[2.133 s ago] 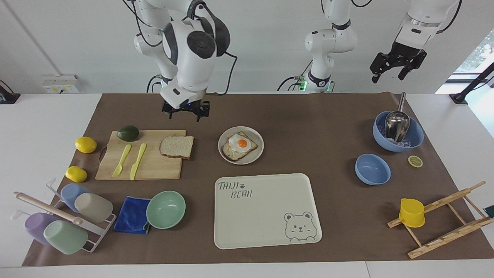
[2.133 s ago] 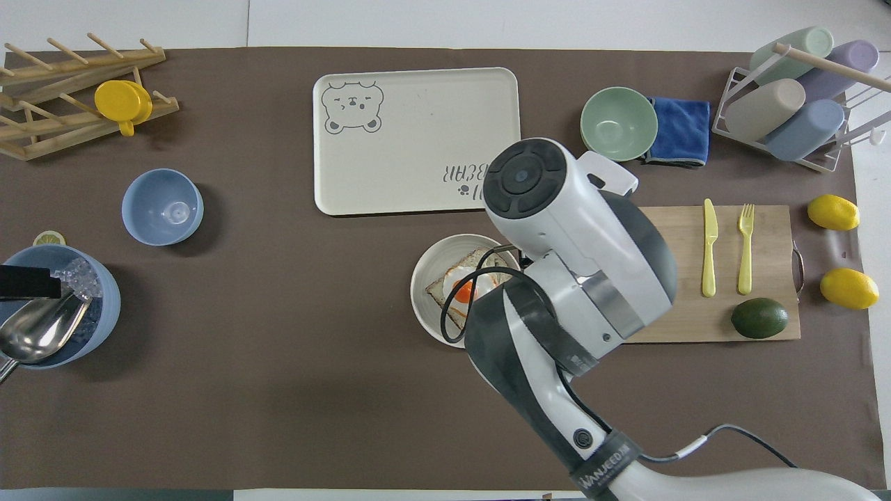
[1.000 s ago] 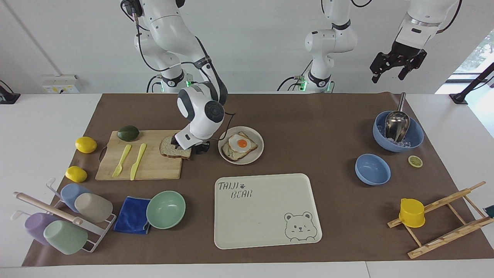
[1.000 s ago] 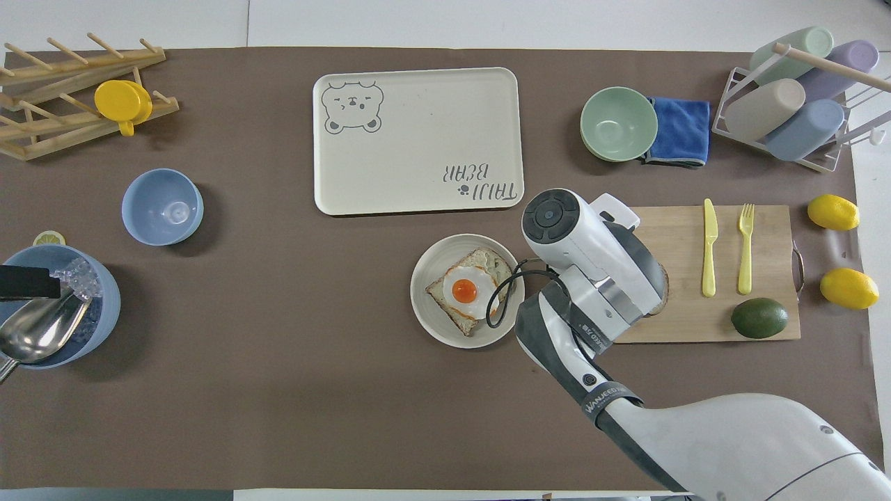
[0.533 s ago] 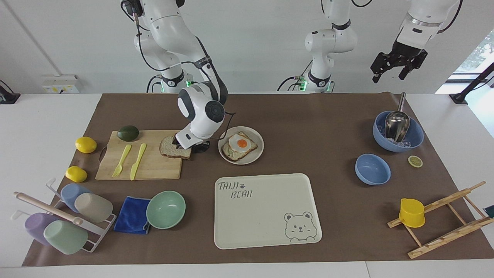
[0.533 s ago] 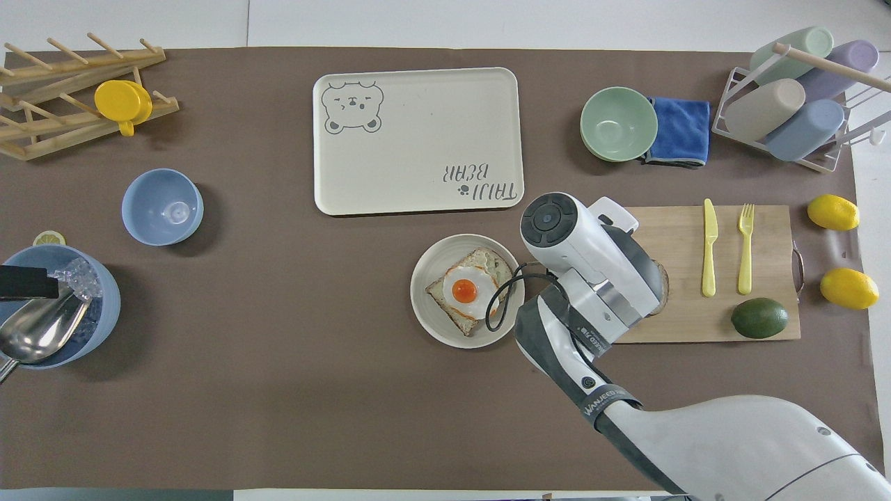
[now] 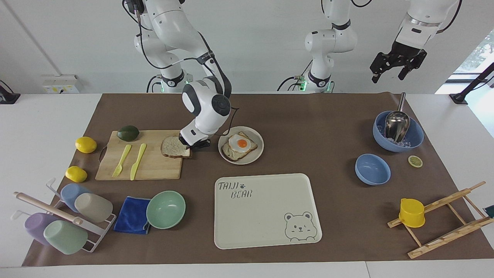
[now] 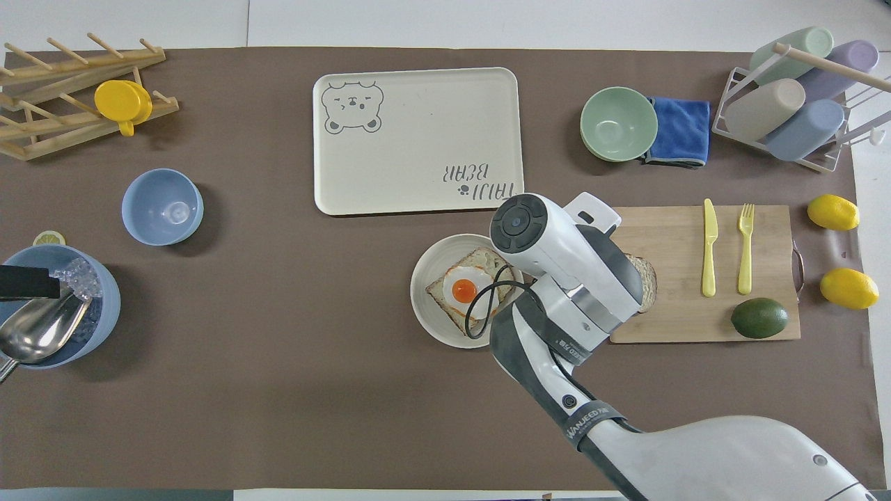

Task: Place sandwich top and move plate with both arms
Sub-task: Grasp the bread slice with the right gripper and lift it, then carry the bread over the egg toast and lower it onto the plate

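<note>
The sandwich top [image 7: 173, 147], a plain bread slice, lies on the wooden cutting board [image 7: 150, 166] at the edge toward the plate. My right gripper [image 7: 194, 144] is shut on the slice's edge nearest the plate. In the overhead view the right wrist hides the gripper and only a corner of the slice [image 8: 646, 277] shows. The small round beige plate [image 7: 259, 153] sits beside the board and bears toast with a fried egg [image 7: 240, 145]; it also shows in the overhead view [image 8: 422, 306]. My left gripper [image 7: 397, 65] waits open, high over the left arm's end of the table.
A yellow knife [image 7: 137, 160], a fork [image 7: 121, 160] and an avocado [image 7: 128, 133] lie on the board. The bear tray [image 7: 266, 220] lies farther from the robots than the plate. A mint bowl [image 7: 166, 209], blue cloth, cup rack, lemons, blue bowls and a wooden rack stand around.
My right gripper came down from above the board onto the bread slice's edge and closed on it. Lately the wrist and slice shifted slightly toward the plate. The left arm stayed still.
</note>
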Motion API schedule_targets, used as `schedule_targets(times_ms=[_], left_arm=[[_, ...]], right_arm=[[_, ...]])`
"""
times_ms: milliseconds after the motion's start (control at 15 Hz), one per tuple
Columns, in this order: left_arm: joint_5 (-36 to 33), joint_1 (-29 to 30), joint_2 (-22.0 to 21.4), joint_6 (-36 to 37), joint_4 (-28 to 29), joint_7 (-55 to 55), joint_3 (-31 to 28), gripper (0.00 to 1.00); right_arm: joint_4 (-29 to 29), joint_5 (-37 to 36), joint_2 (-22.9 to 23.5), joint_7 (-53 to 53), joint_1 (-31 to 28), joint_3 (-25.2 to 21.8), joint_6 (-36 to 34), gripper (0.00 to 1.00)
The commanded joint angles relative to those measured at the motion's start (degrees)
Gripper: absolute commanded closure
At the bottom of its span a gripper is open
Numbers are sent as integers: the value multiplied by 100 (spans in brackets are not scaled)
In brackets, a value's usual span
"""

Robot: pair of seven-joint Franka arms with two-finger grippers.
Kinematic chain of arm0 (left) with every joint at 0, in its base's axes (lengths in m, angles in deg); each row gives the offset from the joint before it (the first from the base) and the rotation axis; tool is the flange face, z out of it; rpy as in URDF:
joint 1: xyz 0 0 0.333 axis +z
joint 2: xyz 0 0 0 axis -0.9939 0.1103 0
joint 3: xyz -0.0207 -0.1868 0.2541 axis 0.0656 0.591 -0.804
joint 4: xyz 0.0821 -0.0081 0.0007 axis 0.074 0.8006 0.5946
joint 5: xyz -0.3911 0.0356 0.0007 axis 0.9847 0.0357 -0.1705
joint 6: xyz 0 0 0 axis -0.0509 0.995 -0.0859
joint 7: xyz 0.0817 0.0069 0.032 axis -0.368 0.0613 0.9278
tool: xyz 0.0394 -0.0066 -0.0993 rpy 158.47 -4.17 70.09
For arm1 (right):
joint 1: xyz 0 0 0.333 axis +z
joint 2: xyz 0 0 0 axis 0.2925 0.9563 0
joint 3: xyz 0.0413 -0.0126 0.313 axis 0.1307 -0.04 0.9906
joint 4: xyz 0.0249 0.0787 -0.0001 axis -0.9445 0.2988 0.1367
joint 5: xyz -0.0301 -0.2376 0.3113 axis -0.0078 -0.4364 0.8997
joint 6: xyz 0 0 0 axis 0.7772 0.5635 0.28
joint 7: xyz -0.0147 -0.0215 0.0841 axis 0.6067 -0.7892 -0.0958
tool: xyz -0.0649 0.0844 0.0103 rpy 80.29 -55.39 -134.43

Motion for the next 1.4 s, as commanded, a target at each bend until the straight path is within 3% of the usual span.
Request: schedule_targets(times_ms=[0, 200, 467, 667, 1000, 1333], left_arm=[[30, 21, -58, 102, -36, -48, -3, 0], [30, 39, -58, 93, -36, -40, -12, 0], [30, 48, -85, 102, -27, -48, -29, 0], [30, 83, -94, 111, -19, -48, -56, 0], [21, 206, -102, 111, -10, -57, -56, 0], [21, 223, -102, 111, -1, -57, -65, 0]], right_arm=[[-1781, 193, 749, -38, 144, 367, -1395, 100], [-2945, 238, 1234, -38, 171, 754, -2241, 100], [-3421, 334, 1586, -553, 865, 913, -2200, 100], [-3413, 387, 1727, -838, 1190, 922, -1945, 100], [-3317, 55, 1763, -742, 1138, 922, -1585, 100], [-2747, -123, 1675, -486, 988, 922, -953, 100]])
